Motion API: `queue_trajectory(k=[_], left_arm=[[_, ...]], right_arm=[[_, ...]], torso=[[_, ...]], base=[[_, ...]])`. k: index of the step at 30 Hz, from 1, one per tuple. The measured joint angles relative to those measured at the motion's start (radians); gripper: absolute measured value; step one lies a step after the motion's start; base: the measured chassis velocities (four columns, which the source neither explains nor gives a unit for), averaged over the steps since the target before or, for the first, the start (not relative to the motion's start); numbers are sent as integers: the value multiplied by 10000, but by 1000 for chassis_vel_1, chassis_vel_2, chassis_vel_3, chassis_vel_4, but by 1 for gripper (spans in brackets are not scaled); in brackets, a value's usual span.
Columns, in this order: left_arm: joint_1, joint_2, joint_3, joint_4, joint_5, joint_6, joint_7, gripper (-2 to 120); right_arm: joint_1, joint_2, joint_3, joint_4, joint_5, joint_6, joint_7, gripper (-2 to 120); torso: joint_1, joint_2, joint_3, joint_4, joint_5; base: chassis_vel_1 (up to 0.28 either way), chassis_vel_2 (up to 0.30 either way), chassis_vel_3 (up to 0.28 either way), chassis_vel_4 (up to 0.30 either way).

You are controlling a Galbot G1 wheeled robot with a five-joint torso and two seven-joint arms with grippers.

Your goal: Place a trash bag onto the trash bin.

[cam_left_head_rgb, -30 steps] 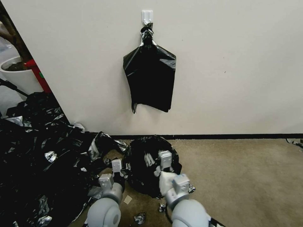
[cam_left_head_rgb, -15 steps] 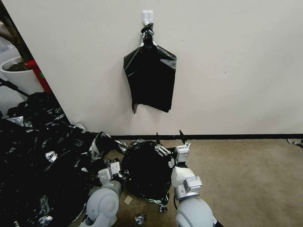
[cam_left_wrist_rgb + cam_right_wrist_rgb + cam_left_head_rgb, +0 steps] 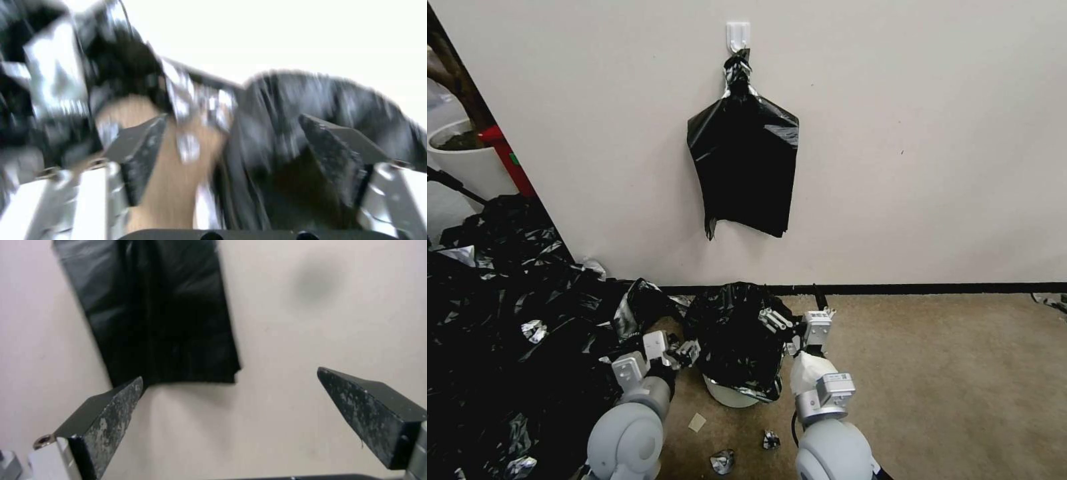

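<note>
1. Right gripper (image 3: 799,313) spread open, empty, just beside the bag (image 3: 735,337).
2. Left gripper (image 3: 684,348) wide open, empty, by the bag's other side.
3. Bag drapes over the bin (image 3: 728,395) on carpet.

Flat black bundle (image 3: 744,167), knotted at the top, hangs from a white wall hook (image 3: 738,35) on the cream wall (image 3: 927,133). Large heap of black plastic (image 3: 514,320) sprawls over the tan carpet (image 3: 947,373) at the left. White planter pot (image 3: 467,160) beyond the wall's edge, a red object (image 3: 507,157) beside it. Black baseboard (image 3: 927,289) along the wall's foot. Crumpled silvery scraps (image 3: 722,460) and a small beige tag (image 3: 697,422) lie on the carpet.
</note>
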Motion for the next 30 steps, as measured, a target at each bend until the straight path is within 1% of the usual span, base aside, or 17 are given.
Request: queue_trajectory(k=[1,2,3,4,6,7,8,9,10,11,12,15,16,30], left_arm=[[116,50,-142,187,677,-1279,465,87],[116,50,-142,187,677,-1279,465,87],[175,96,-384,435,1427,-2378,908,92],[192,134,-621,619,1909,-3054,1199,95],[203,312,-1525,948,2697,-4370,1947,99],[203,312,-1525,948,2697,-4370,1947,99],[196,423,-1912,1009,2764,-4693,2228,99],[151,664,-2613,1106,2665,-5203,2958,100],[151,664,-2613,1106,2665,-5203,2958,100],[111,773,-2898,1136,2558,-5404,3303,100],[99,822,-3004,1156,2489,-5481,3498,100],[93,841,-3052,1166,2446,-5491,3568,100],[89,845,-3058,1166,2432,-5492,3575,100],[80,833,-3011,1167,2370,-5389,3527,100]], right_arm=[[-44,21,238,-103,-78,255,-95,100],[-44,21,238,-103,-78,255,-95,100],[-91,29,471,-166,-153,409,-186,100],[-134,40,656,-220,-254,537,-257,100],[-225,155,1311,-495,-693,987,-470,100],[-225,155,1311,-495,-693,987,-470,100],[-263,210,1654,-604,-839,1136,-576,100],[-342,291,2073,-707,-931,1294,-830,100],[-342,291,2073,-707,-931,1294,-830,100],[-365,321,2202,-736,-935,1344,-944,100],[-379,344,2260,-750,-938,1371,-1024,100],[-386,347,2286,-753,-938,1375,-1051,100],[-387,349,2285,-754,-938,1376,-1057,100],[-385,344,2243,-742,-927,1346,-1054,100]], torso=[[0,0,0,0,3],[0,0,0,0,3],[0,0,0,1,1],[0,0,0,1,1],[0,0,0,0,0],[0,0,0,0,0],[0,0,0,2,1],[0,0,0,0,1],[0,0,0,0,1],[0,0,0,0,7],[0,0,0,1,3],[0,0,0,1,-1],[0,0,0,1,3],[0,0,0,1,2]], base=[[0,0,0,0],[0,0,0,0],[0,0,0,0],[0,0,0,0],[0,0,0,0],[0,0,0,0],[0,0,0,0],[0,0,0,0],[0,0,0,0],[0,0,0,0],[0,0,0,0],[0,0,0,0],[0,0,0,0],[0,0,0,0]])
